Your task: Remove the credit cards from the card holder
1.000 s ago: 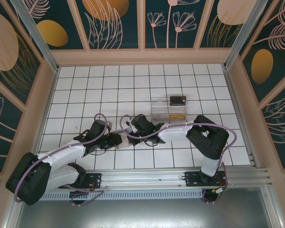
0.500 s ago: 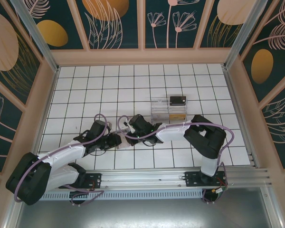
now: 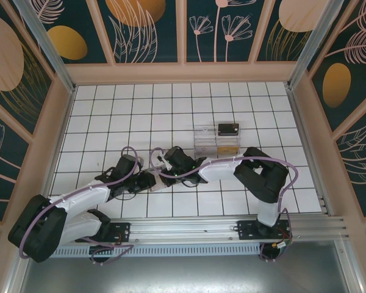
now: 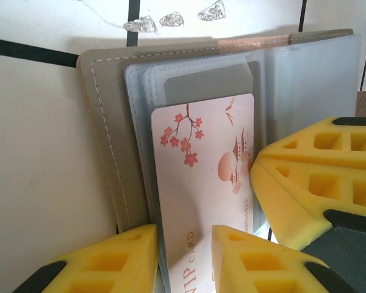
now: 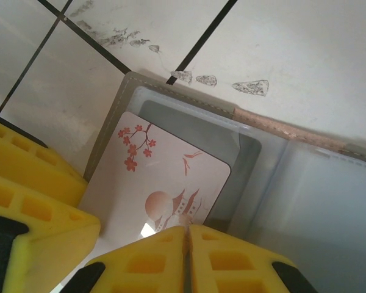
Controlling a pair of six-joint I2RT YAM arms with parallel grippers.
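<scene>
Card holder point(image 4: 104, 152) lies open and flat on the tiled table point(image 3: 110, 110), front centre-left, right where both arms meet. It's apart from the clear tray point(image 3: 202, 141), which sits further back to the right.

Left gripper point(image 4: 186, 235): jaws spread, straddling the holder's near corner, one finger at the grey cover's edge, the other over the card. Looks like a hold-down, not a pinch.

Right gripper point(image 5: 187, 231): jaws pressed together at the long edge of the blossom card point(image 4: 201, 177). I read that as pinching it.

That card is white-pink with a branch print and lies over the clear sleeves point(image 4: 137, 91) of one panel. Can't tell if any of it sits inside a pocket. Behind it a grey card point(image 4: 207, 82) shows through the plastic, in its pocket.

At the tray there's a dark card point(image 3: 227, 129) at the far right corner and a tan-gold card point(image 3: 227, 148) nearer. Inside or just against it, can't tell.

Status, my read: two out, one mid-extraction, at least one left. Remaining: slide the blossom card free, drop it, then the grey one.
</scene>
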